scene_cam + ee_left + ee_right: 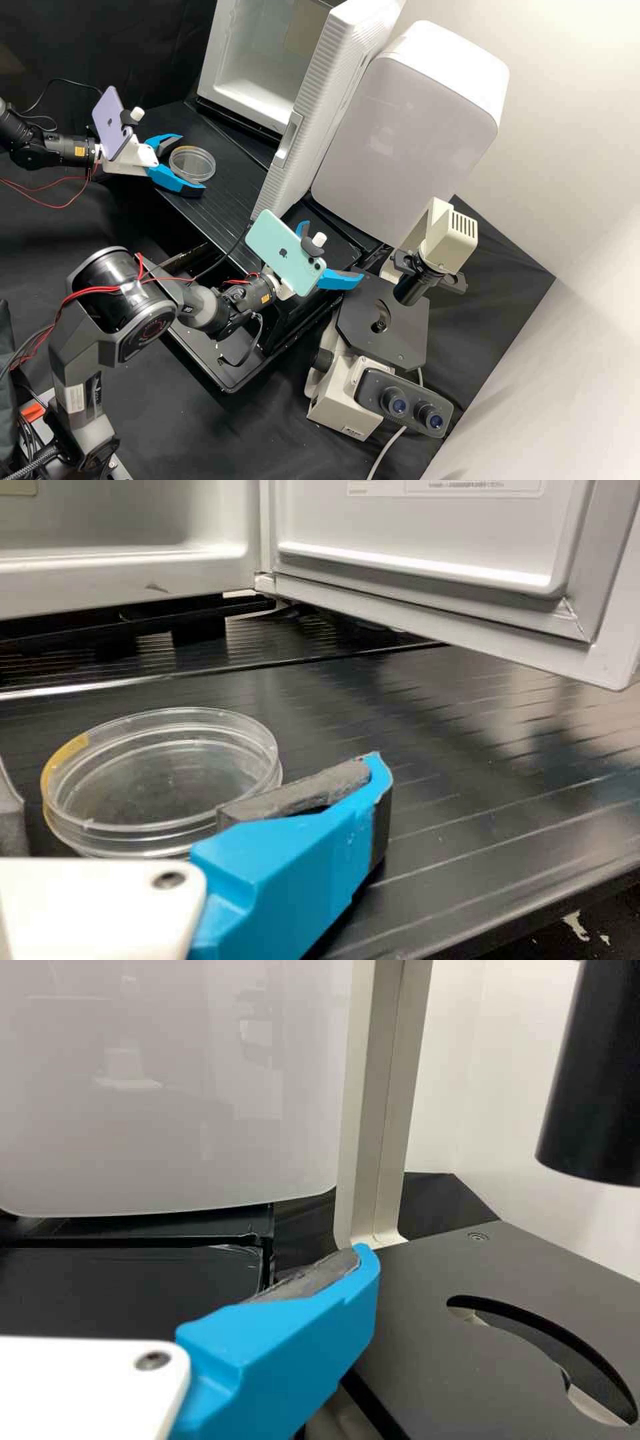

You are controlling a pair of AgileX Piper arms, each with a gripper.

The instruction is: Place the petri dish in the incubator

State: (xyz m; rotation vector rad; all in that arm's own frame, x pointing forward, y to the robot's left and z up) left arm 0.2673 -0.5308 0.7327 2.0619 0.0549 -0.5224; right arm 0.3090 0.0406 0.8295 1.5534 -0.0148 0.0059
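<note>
A clear, round petri dish (192,163) (160,775) lies on the ribbed black platform (227,200) in front of the white incubator (253,67) (130,570). The incubator door (320,113) (450,570) stands open. My left gripper (192,165) (185,790) is open and low over the platform, one blue finger on each side of the dish. My right gripper (333,253) is open and holds nothing. It hovers by the corner of the microscope stage (383,320) (500,1310), well away from the dish, and one of its fingers (300,1310) shows in its wrist view.
A white microscope (373,387) stands at the front right, its black condenser (600,1070) over the stage. A large white housing (413,127) sits behind it, beside the open door. Red and black cables (47,187) trail on the black cloth at left.
</note>
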